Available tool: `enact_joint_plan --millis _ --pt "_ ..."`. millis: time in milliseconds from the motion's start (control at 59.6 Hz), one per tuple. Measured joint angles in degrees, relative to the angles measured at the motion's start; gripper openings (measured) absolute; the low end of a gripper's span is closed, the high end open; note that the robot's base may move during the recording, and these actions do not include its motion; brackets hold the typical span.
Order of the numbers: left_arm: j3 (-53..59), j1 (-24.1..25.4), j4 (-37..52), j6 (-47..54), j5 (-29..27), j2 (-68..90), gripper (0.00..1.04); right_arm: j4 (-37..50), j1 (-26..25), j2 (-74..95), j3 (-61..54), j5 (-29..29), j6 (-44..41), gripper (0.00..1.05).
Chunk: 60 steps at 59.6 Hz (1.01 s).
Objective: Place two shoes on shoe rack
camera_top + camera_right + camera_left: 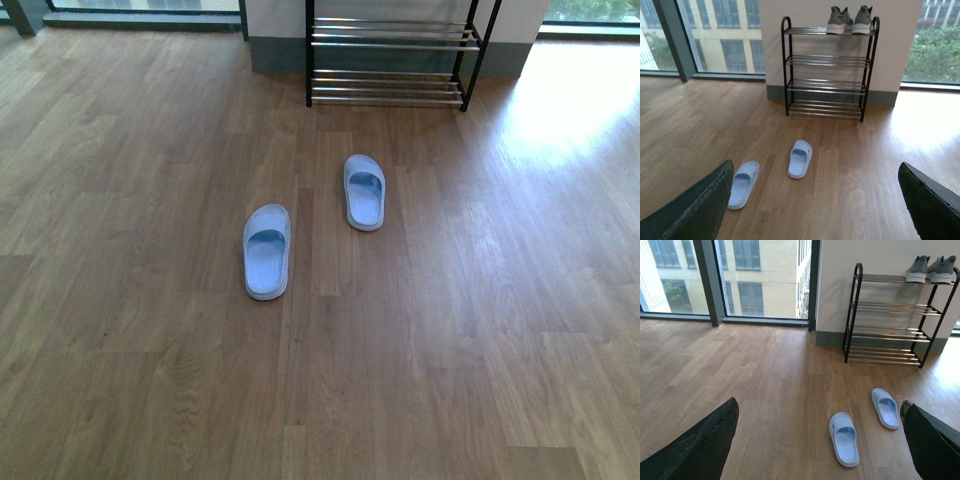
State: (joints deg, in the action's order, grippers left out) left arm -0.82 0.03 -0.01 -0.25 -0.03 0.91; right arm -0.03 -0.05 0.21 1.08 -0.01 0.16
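Observation:
The two shoes, grey sneakers with white soles (917,269) (942,269), stand side by side on the top shelf of the shoe rack (890,307), at its right end. The right wrist view shows the same pair (839,21) (862,21) on the black-framed rack (827,61) against the wall. In the front view only the rack's lower chrome shelves (390,45) appear. My left gripper (819,402) is open over bare floor, far from the rack. My right gripper (816,164) is open too, holding nothing. Neither arm shows in the front view.
Two light-blue slippers (266,250) (364,191) lie on the wooden floor between me and the rack, toes toward the rack. Floor-to-ceiling windows (740,275) run along the wall left of the rack. A white wall section (900,45) stands behind the rack.

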Motion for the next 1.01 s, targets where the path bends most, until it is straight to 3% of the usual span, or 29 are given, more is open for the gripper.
enact_joint_plan --millis 1007 --pt "0.00 0.00 0.00 0.00 -0.02 0.00 0.95 0.00 0.00 0.00 0.00 0.02 0.02 0.95"
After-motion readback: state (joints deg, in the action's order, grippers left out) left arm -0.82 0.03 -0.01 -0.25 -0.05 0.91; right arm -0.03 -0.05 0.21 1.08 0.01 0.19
